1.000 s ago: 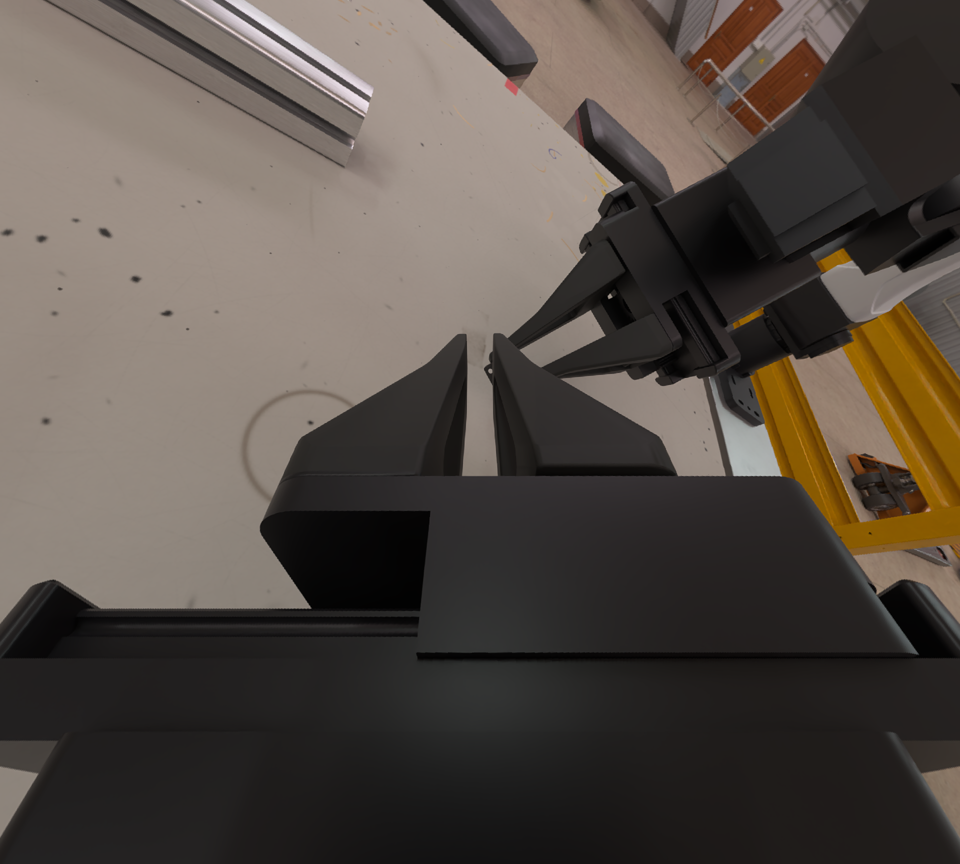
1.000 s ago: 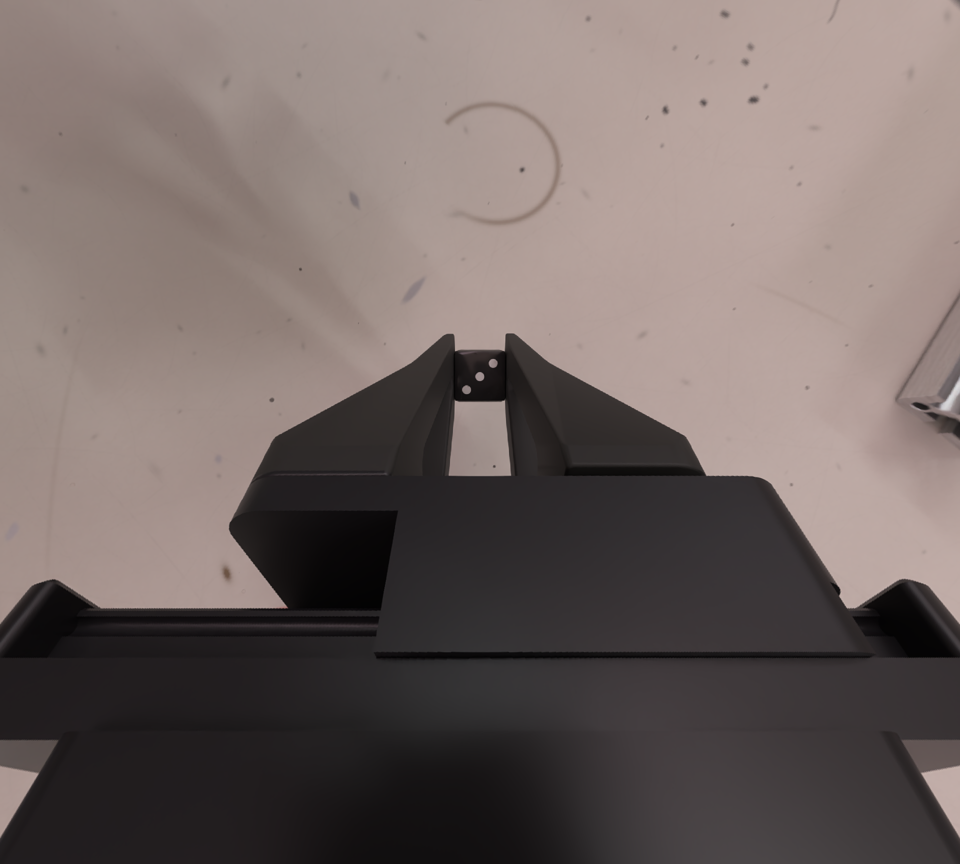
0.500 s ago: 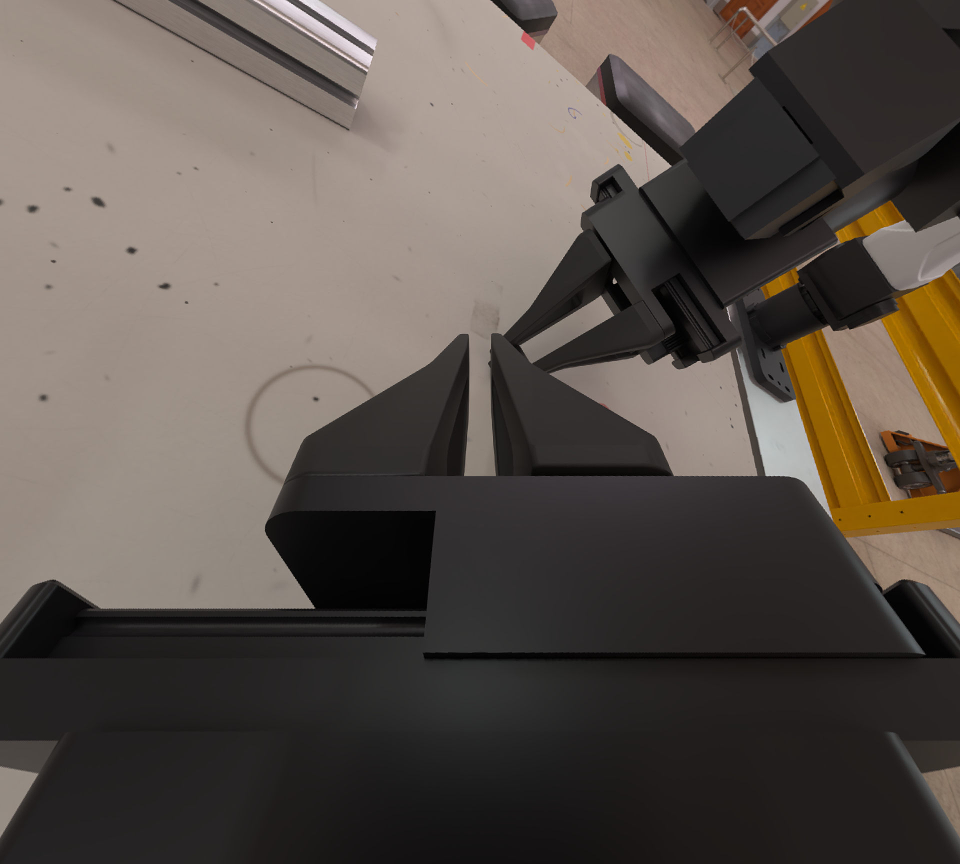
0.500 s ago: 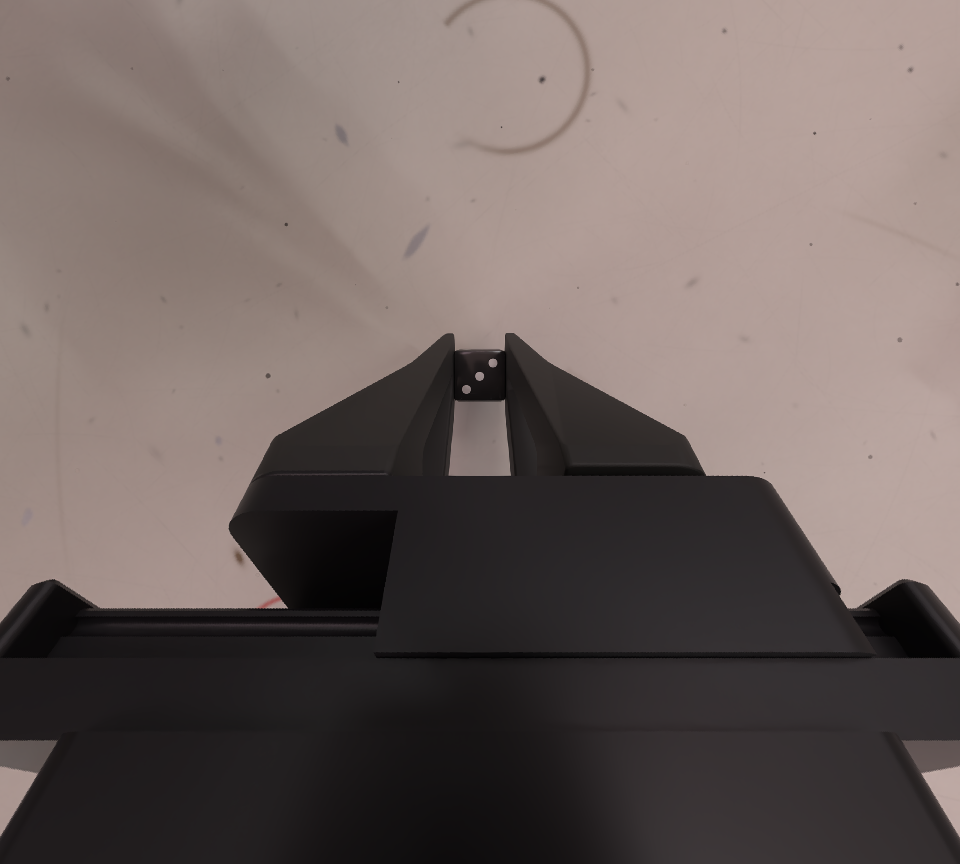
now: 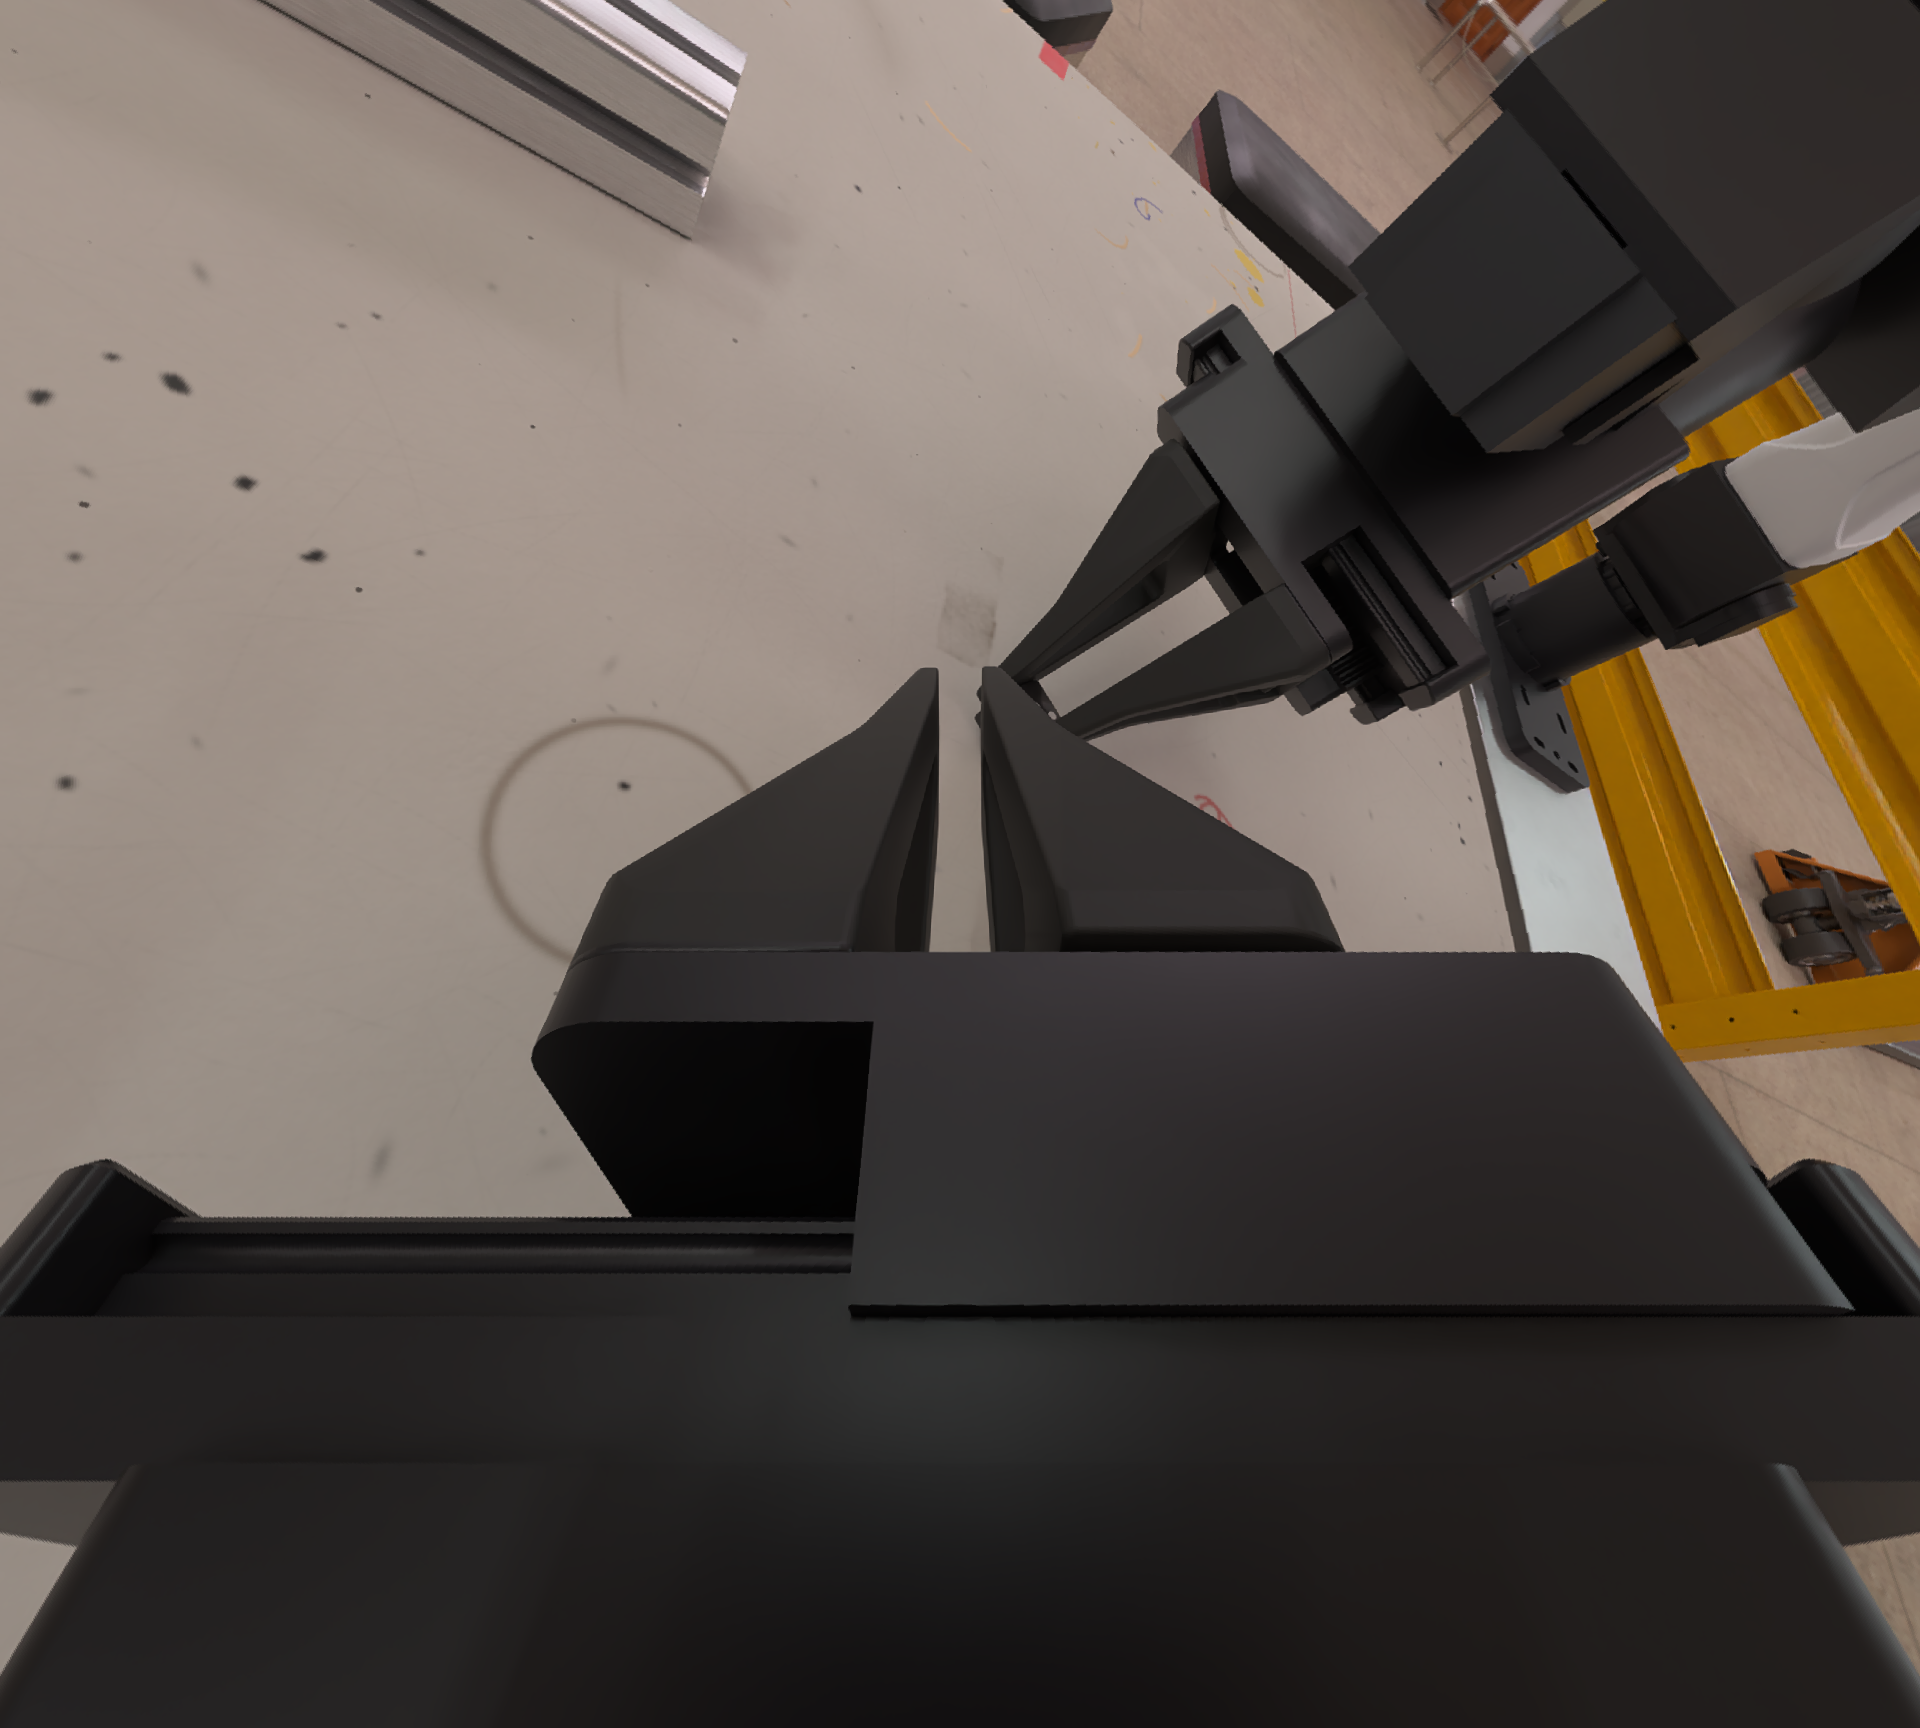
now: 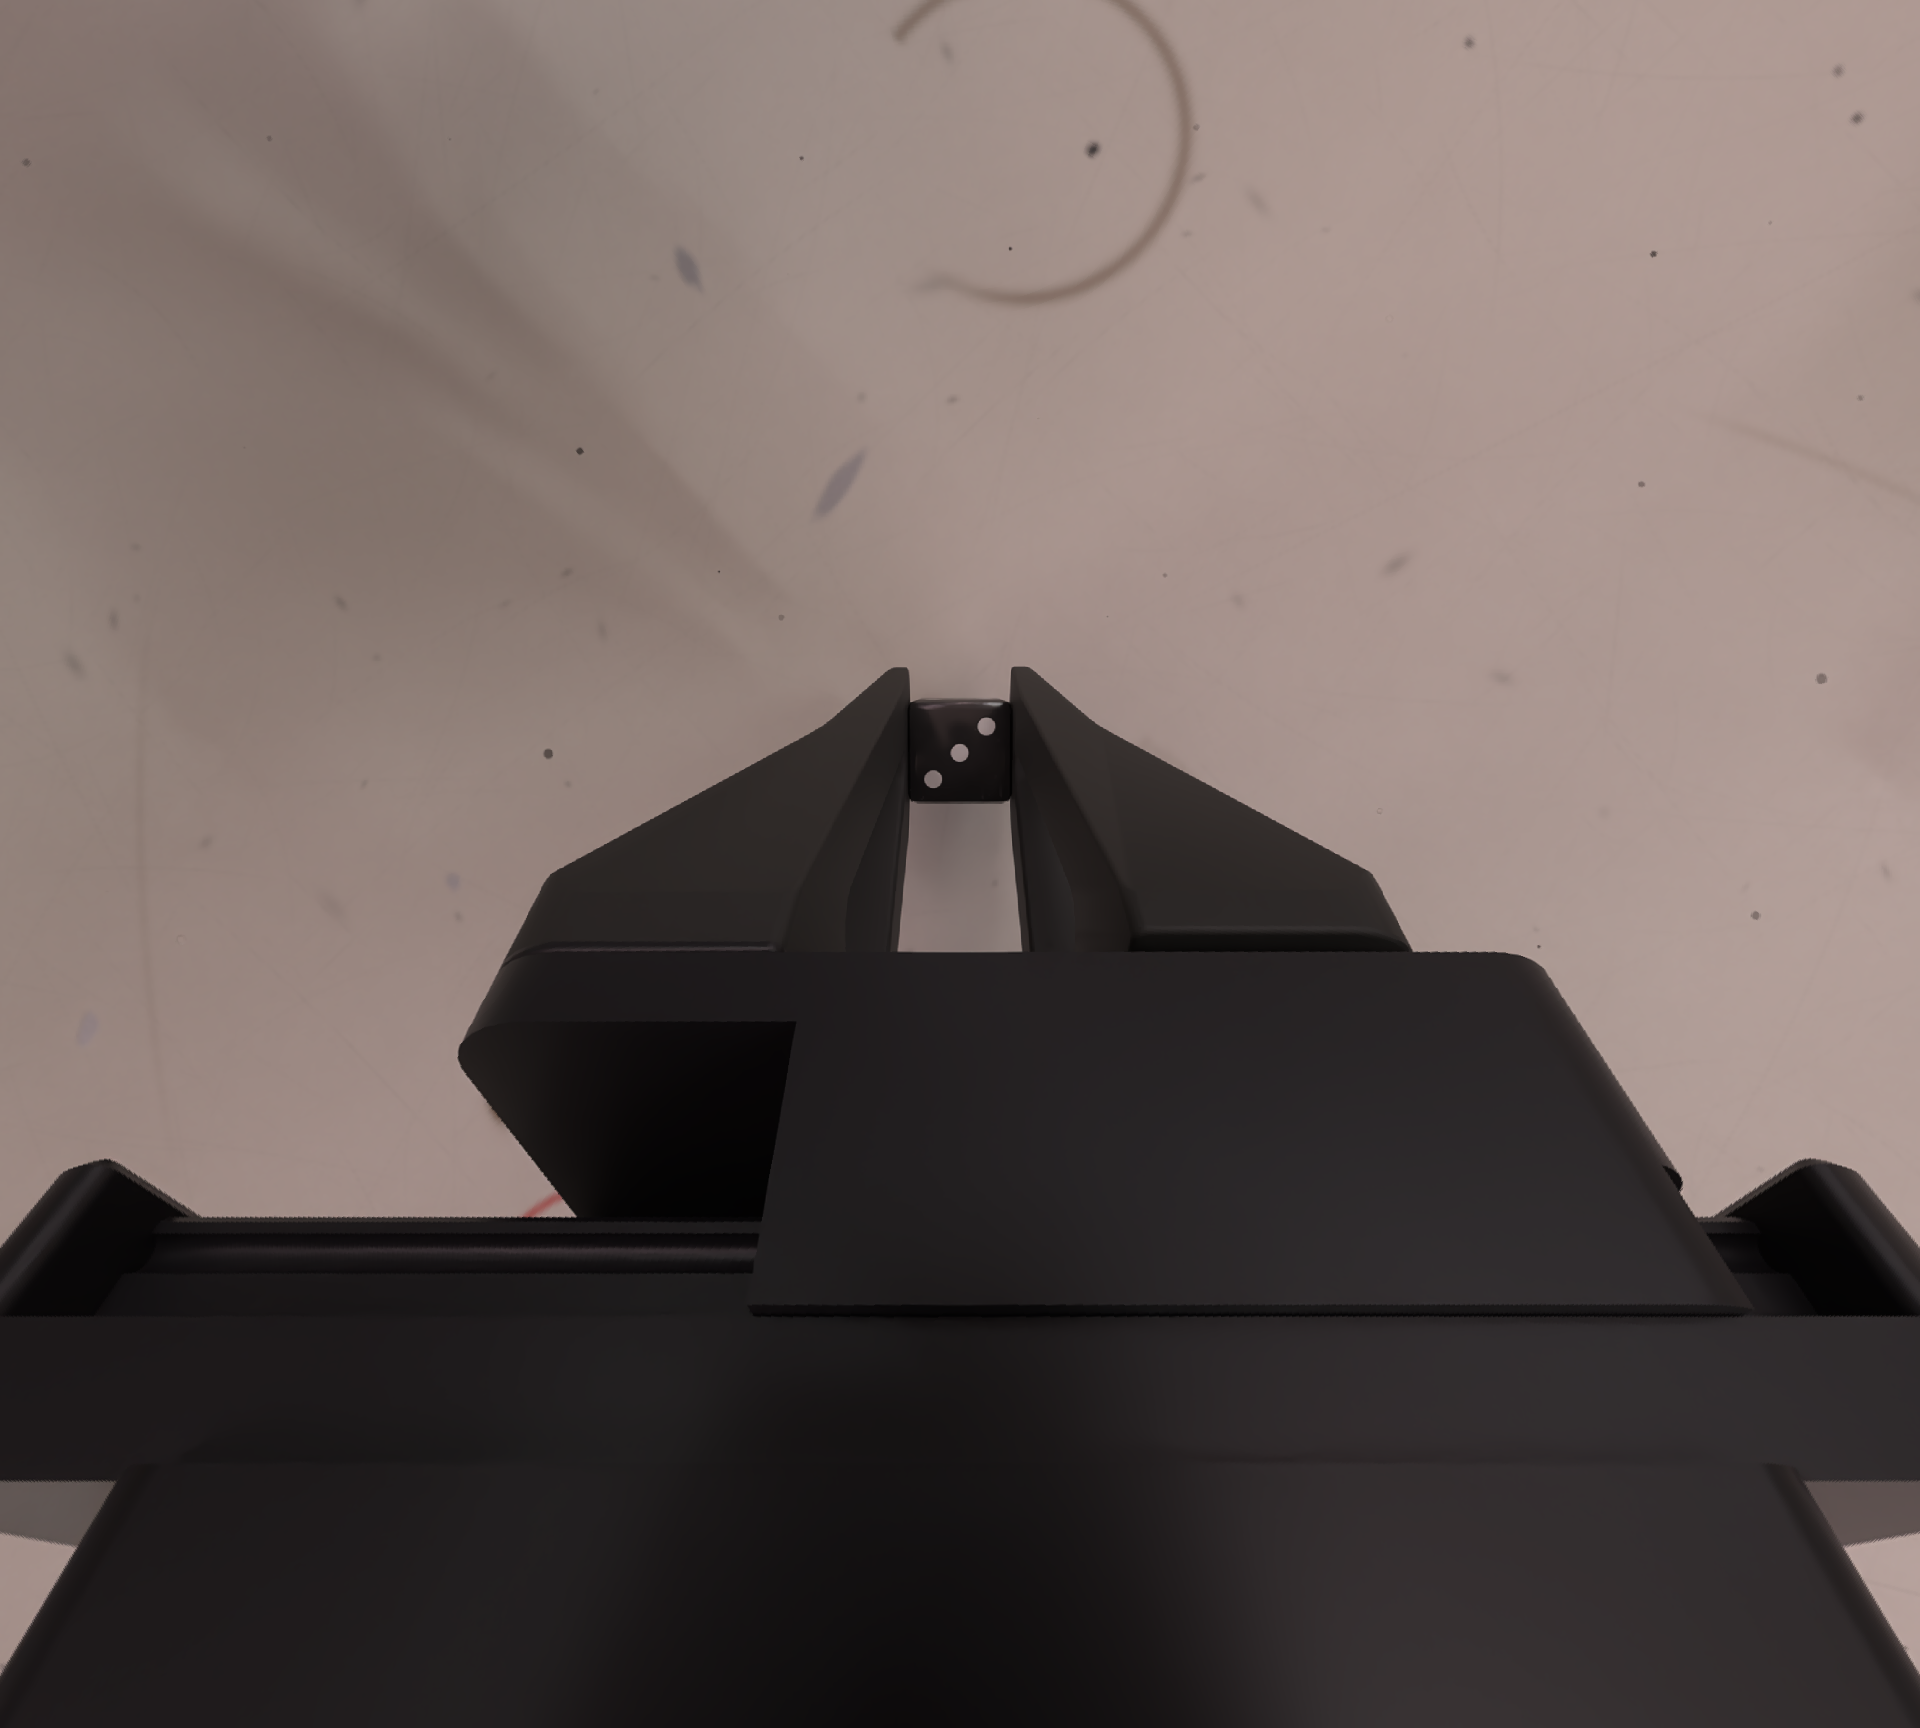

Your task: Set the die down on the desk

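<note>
Between the right gripper's [image 6: 958,691] fingertips sits the black die [image 6: 958,751], clamped, three pips showing. The ring stain [image 6: 1049,135] ahead has grown larger across the last second, so the desk [image 6: 1558,431] seems near, release pending. The left wrist view shows the left gripper [image 5: 958,691], nearly together and empty, beside an aluminium rail [image 5: 436,16].

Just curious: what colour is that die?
Black with white pips on the die; clearest in the right wrist view.

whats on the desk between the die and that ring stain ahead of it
Nothing solid. In the right wrist view the desk between the die, held in the right gripper, and the ring stain is bare: only small specks and a bluish smudge.
</note>
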